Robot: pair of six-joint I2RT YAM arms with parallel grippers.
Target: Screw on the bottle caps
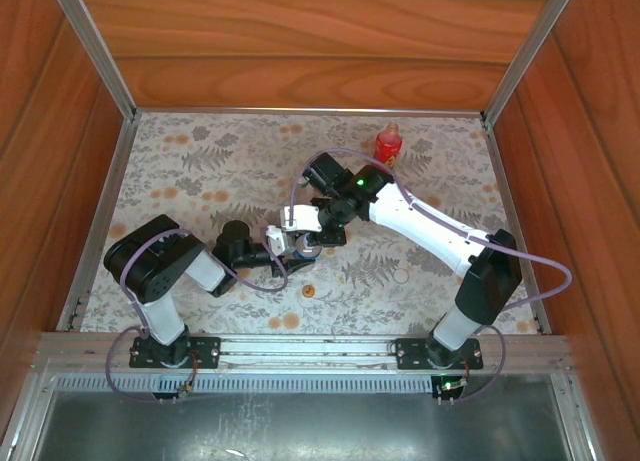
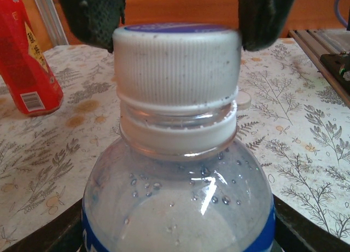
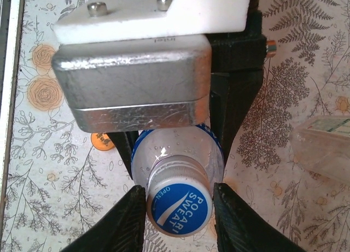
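I see a floral-patterned surface (image 1: 200, 181): a red bottle (image 1: 388, 144) stands by its far edge, and an orange cap (image 1: 308, 291) lies toward its near edge.

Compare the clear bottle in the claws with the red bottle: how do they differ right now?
The clear bottle is see-through, with droplets inside and a blue band; the red bottle is opaque red. The left claw grips the clear bottle and the right claw pinches its cap; the red bottle stands free, far back on the table. Both stand upright.
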